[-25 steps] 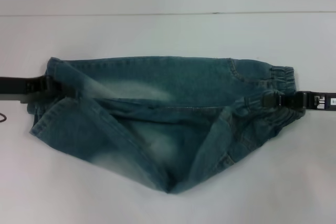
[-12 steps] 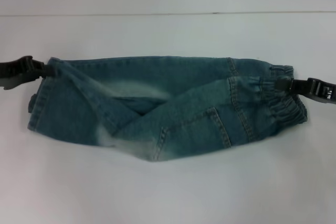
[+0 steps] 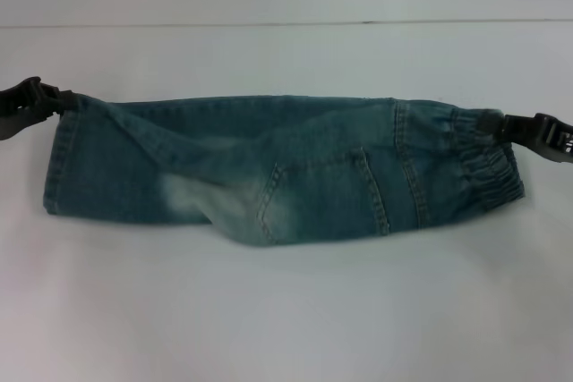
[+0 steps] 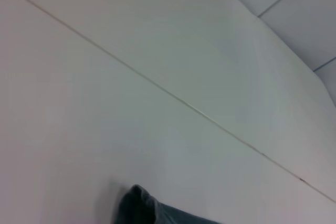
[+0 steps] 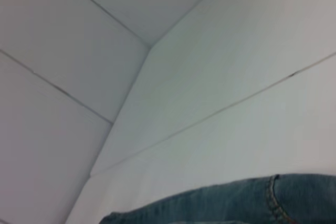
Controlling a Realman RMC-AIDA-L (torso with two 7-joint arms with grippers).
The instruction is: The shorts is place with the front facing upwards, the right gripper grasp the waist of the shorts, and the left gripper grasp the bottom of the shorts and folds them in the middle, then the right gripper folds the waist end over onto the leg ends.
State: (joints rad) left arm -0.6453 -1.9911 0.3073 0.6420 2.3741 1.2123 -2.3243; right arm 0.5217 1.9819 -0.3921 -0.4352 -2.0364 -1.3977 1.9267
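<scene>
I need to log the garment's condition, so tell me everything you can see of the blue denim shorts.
The blue denim shorts look like faded denim with pale worn patches. They lie folded lengthwise into a long band on the white table. The gathered elastic waist points to the robot's right, the leg hems to its left. A stitched pocket faces up. The left gripper is at the hem corner, the right gripper at the waist corner.

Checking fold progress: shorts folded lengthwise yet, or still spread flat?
Folded. The shorts lie as one narrow band, a back pocket facing up, left gripper at the leg end, right gripper at the waist.
</scene>
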